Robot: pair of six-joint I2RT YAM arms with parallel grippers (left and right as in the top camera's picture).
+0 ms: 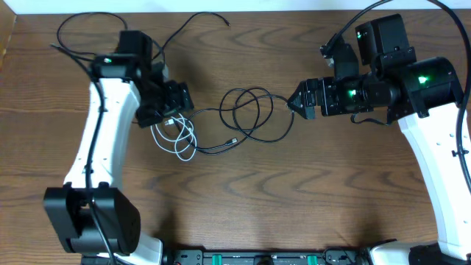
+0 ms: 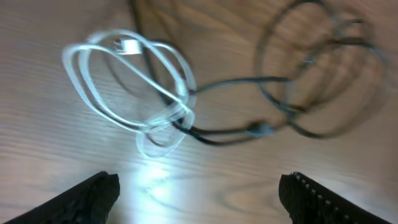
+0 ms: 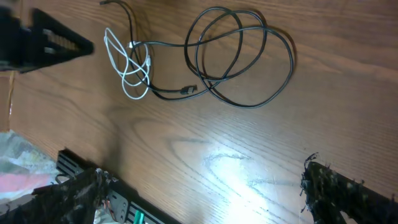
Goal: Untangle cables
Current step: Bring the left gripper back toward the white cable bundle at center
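I see the left gripper and right gripper fingers spread, gripping nothing; the white cable crosses the black cables on the table.

The left arm, at nine o'clock in the overhead view, has a long white shell between black joint housings, the bulkiest housing at seven o'clock. A thin black wire runs along the white shell. The right arm, at three o'clock, is built alike, and small green lights glow on its black housings. A black lead follows its white shell. The left fingers are black with fine ribbed edges. The right fingers are black and rough-surfaced.
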